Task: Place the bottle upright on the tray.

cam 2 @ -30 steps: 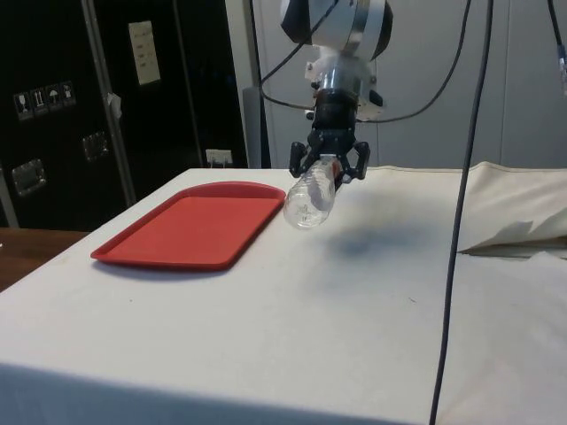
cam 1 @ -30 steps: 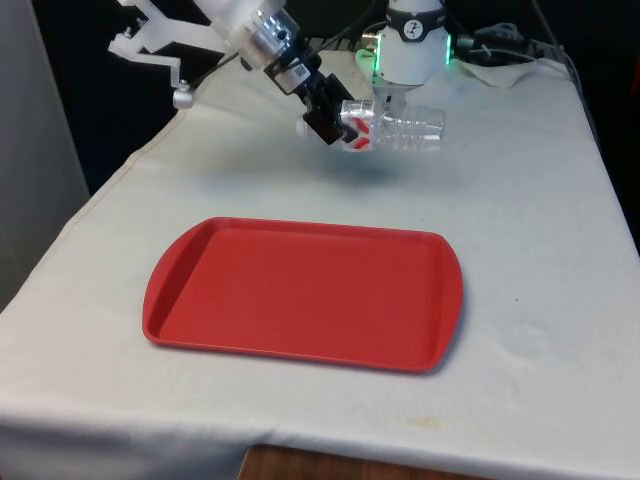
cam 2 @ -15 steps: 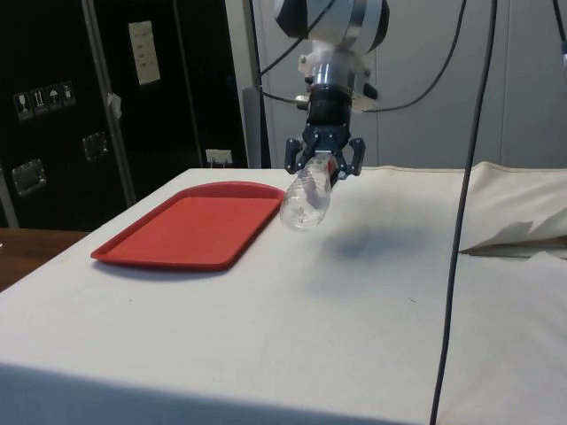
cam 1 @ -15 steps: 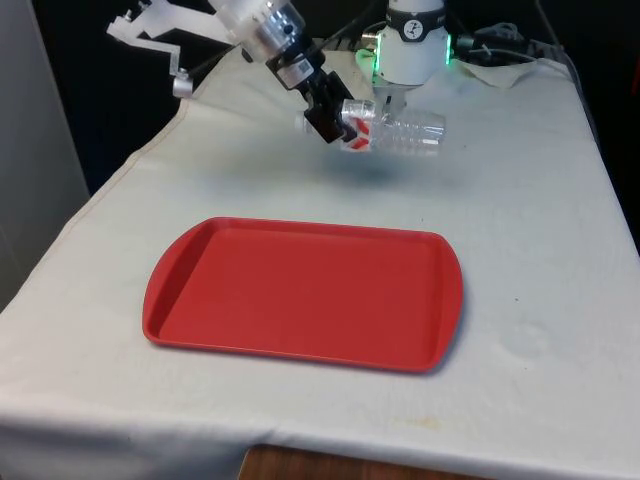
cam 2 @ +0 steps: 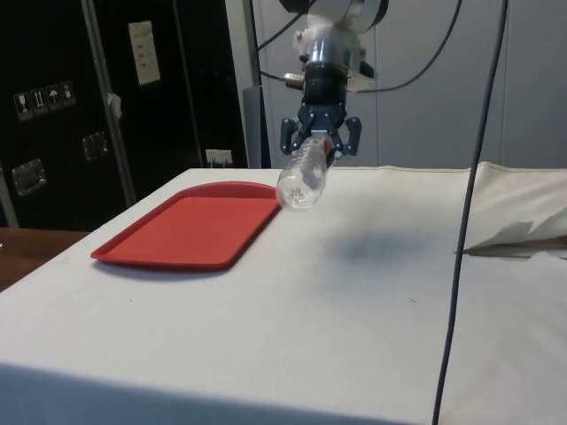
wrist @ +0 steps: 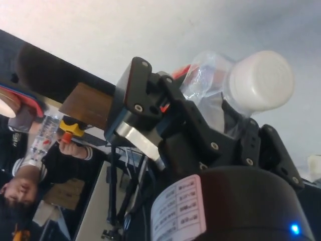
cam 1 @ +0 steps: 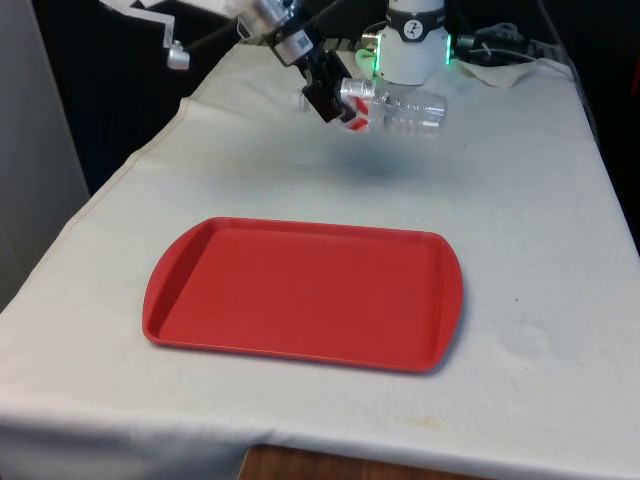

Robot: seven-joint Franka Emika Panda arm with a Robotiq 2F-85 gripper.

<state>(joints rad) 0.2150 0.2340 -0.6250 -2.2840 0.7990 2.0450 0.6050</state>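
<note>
- Desk [cam 1: 540, 200]: white cloth across most of the front view.
- Red tray [cam 1: 300, 292] flat at lower centre of the front view, nothing on it.
- My pincer [cam 1: 338, 103], upper centre, clamped on the clear bottle [cam 1: 400, 108] near its white cap [wrist: 258, 80]; bottle lies sideways in air, well beyond tray.

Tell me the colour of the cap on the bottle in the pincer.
White. The cap on the clear bottle shows best in the wrist view.
</note>
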